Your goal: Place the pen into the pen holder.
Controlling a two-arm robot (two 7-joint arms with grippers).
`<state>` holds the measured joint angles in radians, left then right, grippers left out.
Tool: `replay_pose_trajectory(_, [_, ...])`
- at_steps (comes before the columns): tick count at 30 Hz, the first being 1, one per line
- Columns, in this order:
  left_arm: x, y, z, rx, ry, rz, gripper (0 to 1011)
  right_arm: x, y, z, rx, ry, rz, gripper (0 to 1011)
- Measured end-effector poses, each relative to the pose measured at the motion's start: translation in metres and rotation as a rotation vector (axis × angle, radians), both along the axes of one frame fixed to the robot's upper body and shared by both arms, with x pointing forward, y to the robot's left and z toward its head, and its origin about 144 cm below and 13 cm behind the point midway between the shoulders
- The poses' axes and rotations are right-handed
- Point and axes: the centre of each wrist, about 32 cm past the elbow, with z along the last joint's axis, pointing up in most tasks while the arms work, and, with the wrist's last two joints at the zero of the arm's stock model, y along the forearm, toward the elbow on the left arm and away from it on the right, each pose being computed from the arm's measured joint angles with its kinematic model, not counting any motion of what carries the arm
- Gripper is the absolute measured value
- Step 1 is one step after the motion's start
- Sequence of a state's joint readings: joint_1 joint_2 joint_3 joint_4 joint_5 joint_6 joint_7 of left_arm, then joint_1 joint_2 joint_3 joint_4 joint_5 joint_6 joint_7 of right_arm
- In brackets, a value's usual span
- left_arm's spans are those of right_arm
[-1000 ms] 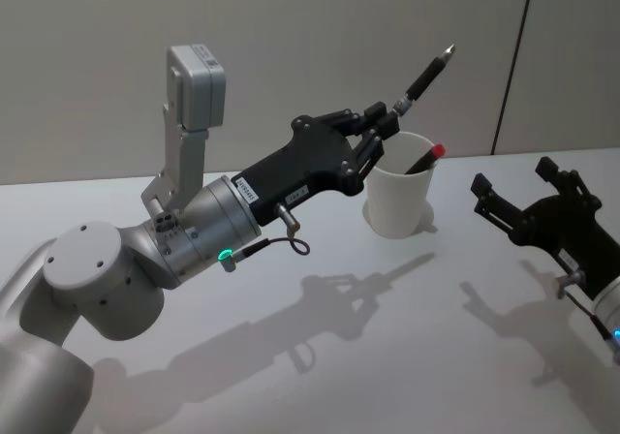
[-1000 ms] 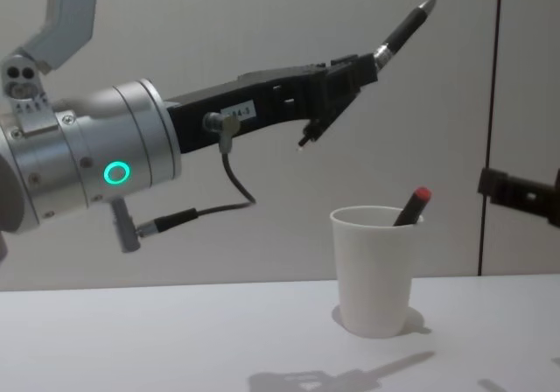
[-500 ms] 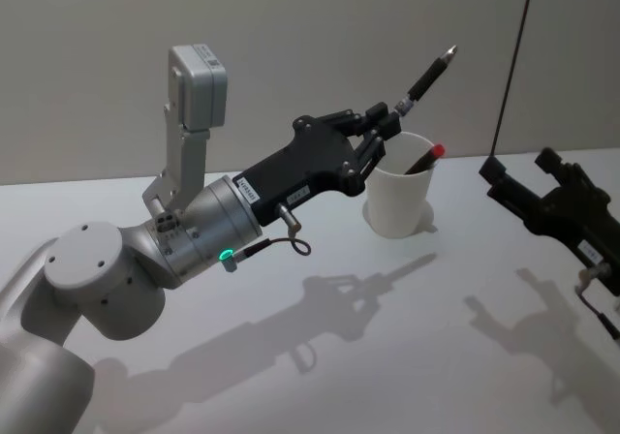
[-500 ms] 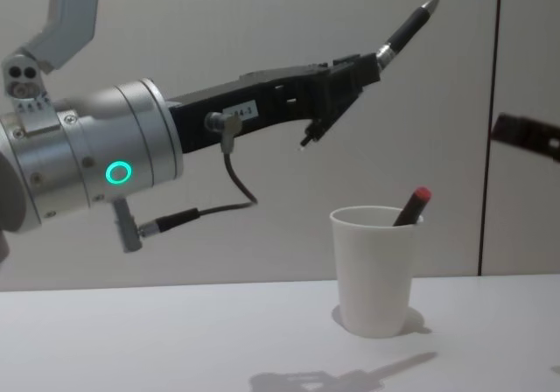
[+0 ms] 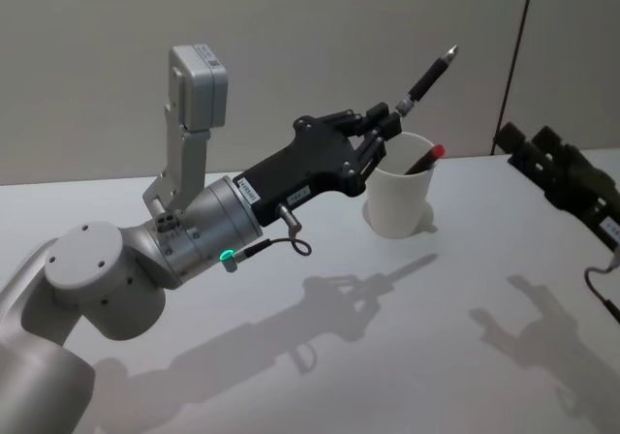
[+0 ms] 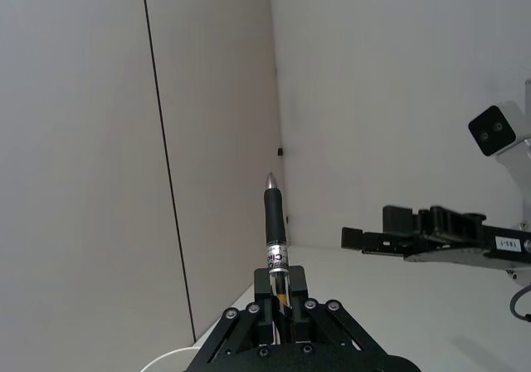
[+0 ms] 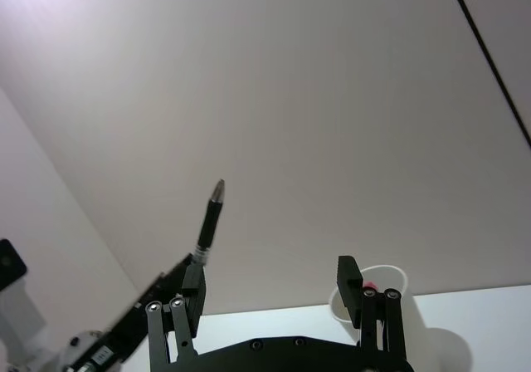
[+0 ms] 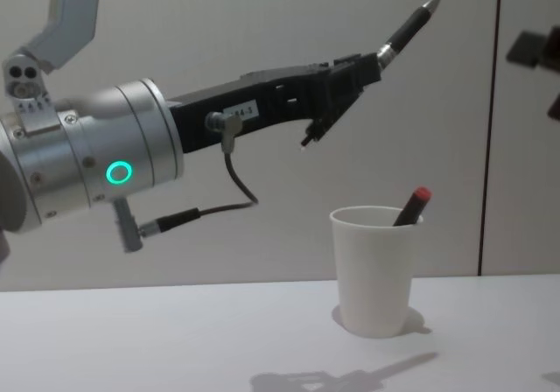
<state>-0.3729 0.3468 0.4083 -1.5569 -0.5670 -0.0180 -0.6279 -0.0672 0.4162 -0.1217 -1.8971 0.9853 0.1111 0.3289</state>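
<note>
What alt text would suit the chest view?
The left gripper holds a black pen, tip angled upward, above a white paper cup; a red-capped pen leans inside. The right gripper hangs high at the right edge.

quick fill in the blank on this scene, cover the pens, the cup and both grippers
1. The left gripper is shut on a black pen whose silver tip points ___.
2. The pen holder is a white paper ___.
3. A second pen leaning inside the pen holder has a ___ cap.
4. The right gripper, raised at the right side, has its fingers ___ and holds nothing.

Missing words: up; cup; red; open
</note>
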Motion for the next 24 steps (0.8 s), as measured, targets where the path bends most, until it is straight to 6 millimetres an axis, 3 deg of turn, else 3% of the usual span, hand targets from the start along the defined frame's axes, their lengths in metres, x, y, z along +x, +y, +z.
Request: replay_pose_trajectory(24, [0.0, 0.0, 0.0, 0.0, 0.0, 0.0, 123, 0.024, 0.021, 0.015, 0.134, 0.077, 0.093, 1001])
